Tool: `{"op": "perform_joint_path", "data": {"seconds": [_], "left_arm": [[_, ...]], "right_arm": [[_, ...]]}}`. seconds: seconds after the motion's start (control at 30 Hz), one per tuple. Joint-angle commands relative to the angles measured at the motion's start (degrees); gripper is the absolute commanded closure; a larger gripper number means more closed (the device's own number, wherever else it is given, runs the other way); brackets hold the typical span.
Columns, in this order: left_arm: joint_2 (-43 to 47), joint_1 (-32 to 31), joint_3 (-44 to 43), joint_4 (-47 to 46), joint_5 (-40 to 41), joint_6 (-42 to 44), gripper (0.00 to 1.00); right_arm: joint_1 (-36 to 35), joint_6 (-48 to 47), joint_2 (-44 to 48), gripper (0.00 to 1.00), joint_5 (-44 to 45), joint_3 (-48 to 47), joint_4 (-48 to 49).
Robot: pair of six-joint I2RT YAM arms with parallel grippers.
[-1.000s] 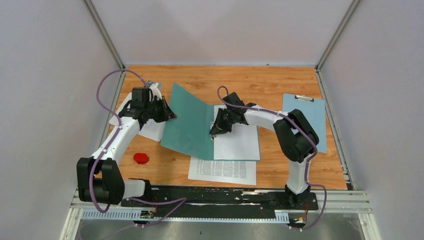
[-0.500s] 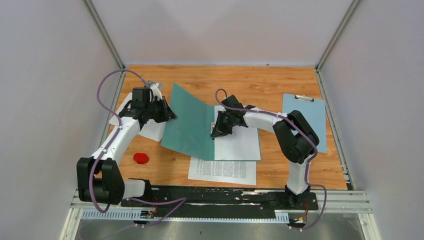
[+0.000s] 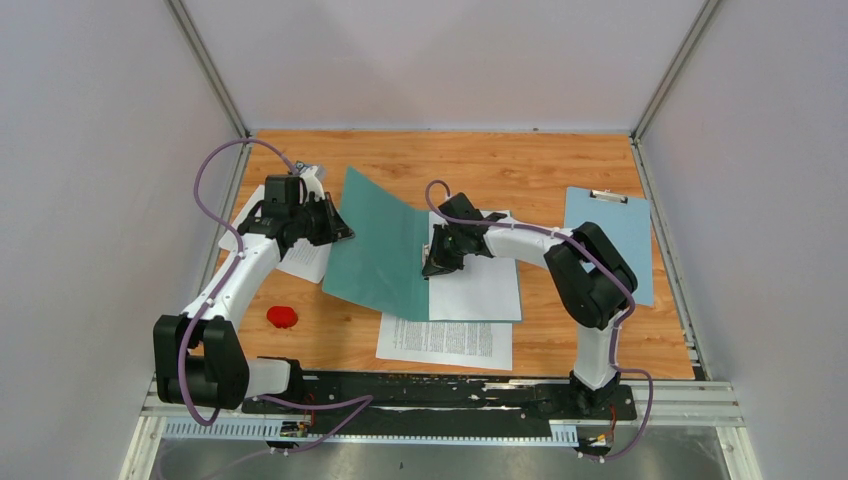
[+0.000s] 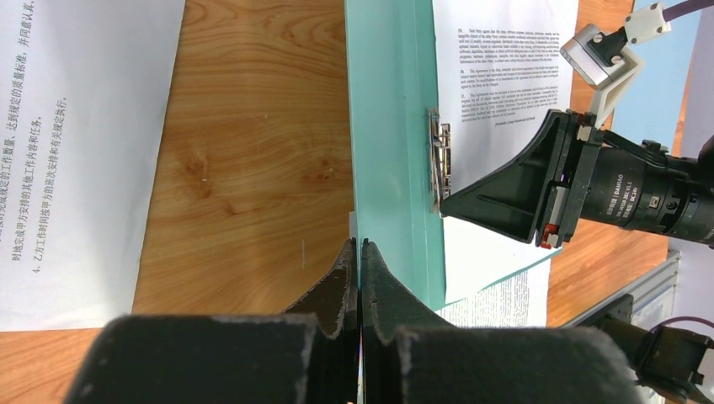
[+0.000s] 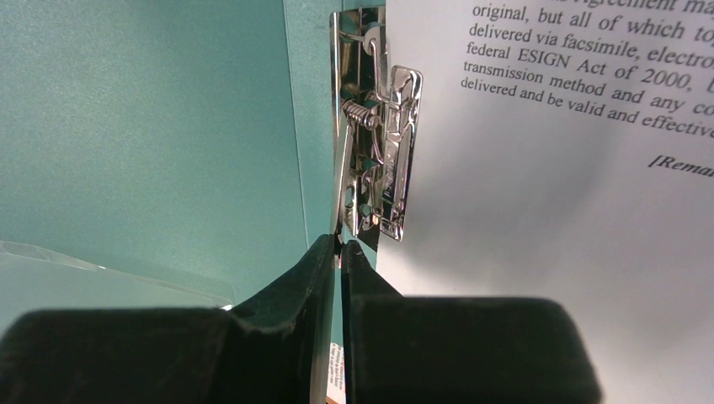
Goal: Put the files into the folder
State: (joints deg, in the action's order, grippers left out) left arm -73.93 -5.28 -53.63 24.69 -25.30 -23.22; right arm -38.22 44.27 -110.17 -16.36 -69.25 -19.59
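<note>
At your far left, one printed sheet [image 4: 76, 168] lies on the bench [image 3: 520, 170] outside the folder, partly under the left arm, so it is not filed. Just beside it, your left tool [image 4: 359, 246] is clenched on the outer edge of the folder [image 3: 375, 250]. It holds the teal left cover tilted up, so the inside is exposed. A small red object [image 3: 282, 317] sits nearer the bases, apart from everything.

At the spine, your right tool [image 5: 338, 244] is pinched on a thin blade of the metal fastener [image 5: 379, 168], its jaws almost touching. Right of the spine, a second sheet [image 3: 480, 285] lies on the folder's flat right cover with its edge at the fastener. Whether the clip grips it I cannot tell. A third sheet [image 3: 445, 340] lies on the bench nearer the bases, outside the folder and touching its near edge. At the far right, the blue clipboard [image 3: 615, 235] plays no part.

I judge you roughly a third done: one sheet is in, two are left to bring in, and then the cover needs closing.
</note>
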Motion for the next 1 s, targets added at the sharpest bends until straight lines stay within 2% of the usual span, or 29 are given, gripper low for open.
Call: {"op": "perform_joint_path", "data": {"seconds": [0.0, 0.27, 0.43, 0.67, 0.97], "left_arm": [[1.6, -0.1, -0.6, -1.7, 1.5, 1.0, 1.0], [1.5, -0.1, -0.7, -1.4, 2.0, 1.1, 1.0], [1.4, -0.1, -0.6, -1.6, 1.9, 0.9, 1.0], [1.0, -0.1, -0.4, -1.9, 1.3, 0.6, 1.0], [0.5, -0.5, 0.1, -2.8, 0.2, -0.1, 1.0]], "right_arm": [[-0.2, -3.8, -1.5, 0.94, 6.9, 3.3, -6.6], [-0.4, -5.4, -1.8, 0.95, 11.5, 2.5, -9.3], [-0.7, -5.8, -2.5, 0.95, 11.0, 2.9, -7.7], [-1.9, -3.3, -3.9, 0.97, 7.6, 8.3, 3.1], [-2.0, 0.8, -2.7, 1.0, 2.6, 17.6, 22.4]]}}
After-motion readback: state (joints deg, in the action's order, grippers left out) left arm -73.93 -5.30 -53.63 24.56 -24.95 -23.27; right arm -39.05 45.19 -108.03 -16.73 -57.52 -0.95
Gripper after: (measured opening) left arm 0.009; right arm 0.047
